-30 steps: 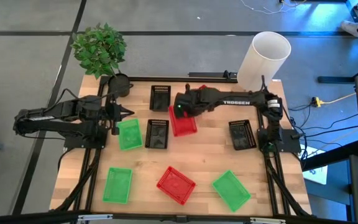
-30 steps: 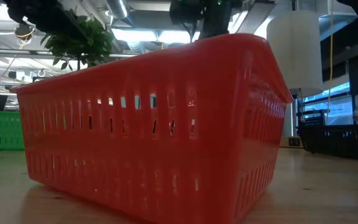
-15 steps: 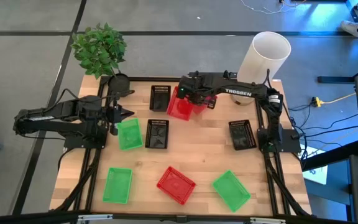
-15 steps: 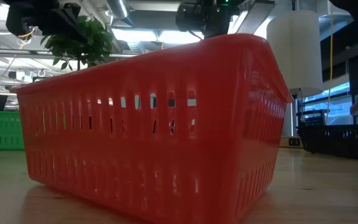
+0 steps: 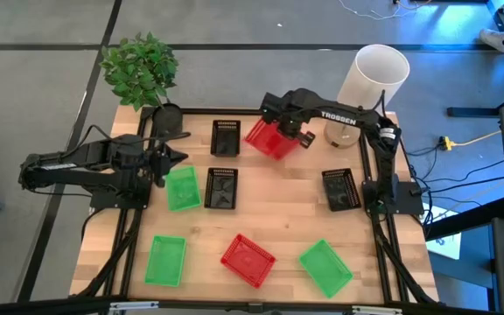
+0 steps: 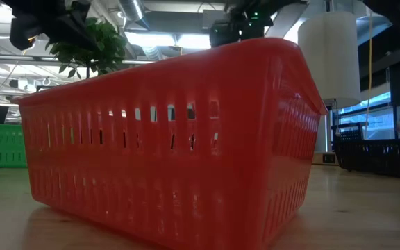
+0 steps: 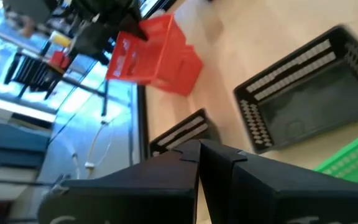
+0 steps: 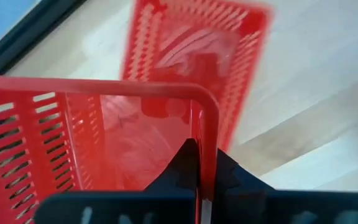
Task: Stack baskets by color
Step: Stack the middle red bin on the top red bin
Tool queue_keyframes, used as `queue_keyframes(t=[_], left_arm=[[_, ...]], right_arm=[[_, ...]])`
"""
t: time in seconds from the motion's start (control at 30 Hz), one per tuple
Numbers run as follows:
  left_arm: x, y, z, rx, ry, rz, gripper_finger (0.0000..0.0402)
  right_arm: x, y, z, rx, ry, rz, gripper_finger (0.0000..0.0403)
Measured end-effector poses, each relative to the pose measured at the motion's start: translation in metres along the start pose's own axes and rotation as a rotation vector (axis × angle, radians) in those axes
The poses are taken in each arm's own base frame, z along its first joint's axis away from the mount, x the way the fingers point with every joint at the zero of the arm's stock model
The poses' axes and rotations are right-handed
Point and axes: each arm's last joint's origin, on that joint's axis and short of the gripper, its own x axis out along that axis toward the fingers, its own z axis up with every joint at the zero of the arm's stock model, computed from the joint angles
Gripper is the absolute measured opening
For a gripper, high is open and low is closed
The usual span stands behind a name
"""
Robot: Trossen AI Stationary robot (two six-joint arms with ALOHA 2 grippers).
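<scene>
- The right gripper (image 5: 280, 131) is clamped on the rim of a red basket (image 5: 272, 140) and has carried it, lifted and tilted, away from the middle black basket (image 5: 221, 188) toward the worktop's (image 5: 278, 219) far edge, near the white lampshade (image 5: 370, 80).
- In the right wrist view, a second red basket (image 8: 210, 50) lies just beyond the held one, so stacking red on red looks close.
- The left gripper (image 5: 170, 158), fingers together and empty, waits beside a green basket (image 5: 182, 189).
</scene>
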Motion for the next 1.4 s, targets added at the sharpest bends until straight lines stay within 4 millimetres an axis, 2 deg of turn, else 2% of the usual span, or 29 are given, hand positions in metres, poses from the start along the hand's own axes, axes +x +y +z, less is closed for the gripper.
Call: queue_keyframes(t=[0.2, 0.47, 0.57, 0.77, 0.93, 1.13, 1.4], left_arm=[[0.000, 0.001, -0.001, 0.001, 0.043, 0.042, 0.0000], [0.000, 0.001, -0.001, 0.000, 0.043, 0.043, 0.0000], [0.000, 0.001, -0.001, -0.002, 0.044, 0.044, 0.0000], [0.000, 0.001, -0.001, -0.002, 0.044, 0.044, 0.0000], [0.000, 0.002, -0.002, -0.002, 0.056, 0.056, 0.0000], [0.000, 0.002, -0.002, -0.002, 0.062, 0.062, 0.0000], [0.000, 0.002, -0.002, -0.002, 0.062, 0.062, 0.0000]], right_arm=[[-0.002, -0.006, 0.022, 0.011, -0.028, -0.080, 0.0000], [0.000, -0.005, 0.043, 0.011, -0.100, -0.087, 0.0000], [0.001, -0.005, 0.044, 0.014, -0.100, -0.085, 0.0000], [0.017, -0.004, 0.041, 0.028, -0.076, -0.060, 0.0000], [0.028, -0.009, 0.040, 0.036, -0.063, -0.106, 0.0000], [0.029, -0.010, 0.039, 0.030, -0.065, -0.111, 0.0002], [0.029, -0.010, 0.038, 0.018, -0.039, -0.118, 0.0048]])
